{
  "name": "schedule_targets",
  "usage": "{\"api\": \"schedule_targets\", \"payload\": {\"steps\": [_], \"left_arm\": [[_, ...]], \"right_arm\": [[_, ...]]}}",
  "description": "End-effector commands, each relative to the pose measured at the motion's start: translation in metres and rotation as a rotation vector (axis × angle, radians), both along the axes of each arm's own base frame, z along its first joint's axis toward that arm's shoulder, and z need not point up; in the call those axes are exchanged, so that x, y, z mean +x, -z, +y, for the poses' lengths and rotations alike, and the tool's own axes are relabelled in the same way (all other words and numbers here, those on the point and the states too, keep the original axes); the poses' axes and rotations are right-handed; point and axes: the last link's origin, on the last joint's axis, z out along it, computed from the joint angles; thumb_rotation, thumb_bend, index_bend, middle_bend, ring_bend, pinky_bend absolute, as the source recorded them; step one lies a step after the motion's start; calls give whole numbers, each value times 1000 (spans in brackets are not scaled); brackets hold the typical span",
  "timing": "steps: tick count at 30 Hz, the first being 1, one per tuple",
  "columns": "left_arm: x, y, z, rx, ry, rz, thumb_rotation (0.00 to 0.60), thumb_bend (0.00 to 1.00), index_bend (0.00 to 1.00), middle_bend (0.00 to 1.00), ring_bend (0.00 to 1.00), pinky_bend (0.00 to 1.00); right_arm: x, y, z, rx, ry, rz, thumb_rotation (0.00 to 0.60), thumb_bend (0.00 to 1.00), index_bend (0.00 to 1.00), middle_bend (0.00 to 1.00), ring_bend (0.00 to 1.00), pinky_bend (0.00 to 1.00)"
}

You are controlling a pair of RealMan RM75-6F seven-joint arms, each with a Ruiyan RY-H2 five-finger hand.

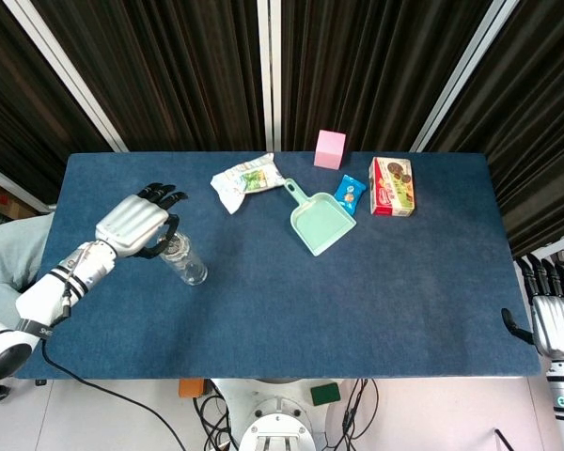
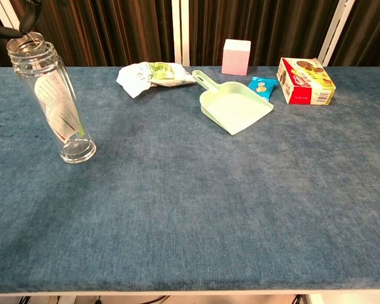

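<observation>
A tall clear glass bottle [image 1: 186, 263] [image 2: 54, 101] with a printed label stands upright at the left of the blue table [image 1: 357, 301]. My left hand [image 1: 136, 225] is at its open mouth, its dark fingertips [image 2: 28, 16] showing at the top left of the chest view. They pinch a small round metal tea strainer that sits at the bottle's rim. My right hand [image 1: 553, 319] hangs off the table's right edge, fingers straight and apart, holding nothing.
At the back of the table lie a crumpled snack bag [image 1: 247, 180], a mint green dustpan [image 1: 320, 221], a pink box [image 1: 330, 148], a blue packet [image 1: 348, 194] and a cookie box [image 1: 393, 185]. Dark curtains hang behind.
</observation>
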Motion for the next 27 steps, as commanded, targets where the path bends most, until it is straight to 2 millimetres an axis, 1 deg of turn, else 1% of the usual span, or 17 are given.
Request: {"api": "schedule_targets", "payload": {"steps": [1, 15, 18, 24, 25, 27], "left_arm": [[0, 0, 1, -1, -1, -3, 600, 411, 649, 88, 0, 74], [-1, 4, 4, -27, -7, 17, 600, 410, 625, 88, 0, 73], [-1, 5, 5, -30, -9, 22, 600, 411, 600, 88, 0, 73], [-2, 5, 5, -31, -13, 22, 597, 411, 433, 88, 0, 73], [-2, 5, 5, -31, -14, 21, 589, 411, 401, 88, 0, 73], [-2, 4, 5, -30, -13, 20, 542, 411, 346, 88, 0, 73]], "right_arm": [[0, 0, 0, 1, 1, 1, 600, 327, 0, 0, 0, 0], [-3, 1, -1, 4, 8, -2, 600, 327, 0, 0, 0, 0], [-3, 1, -1, 4, 9, -3, 600, 327, 0, 0, 0, 0], [-4, 0, -2, 4, 11, -4, 600, 327, 0, 0, 0, 0], [-5, 0, -2, 4, 12, -5, 600, 327, 0, 0, 0, 0], [-5, 0, -2, 2, 11, -5, 600, 327, 0, 0, 0, 0]]}}
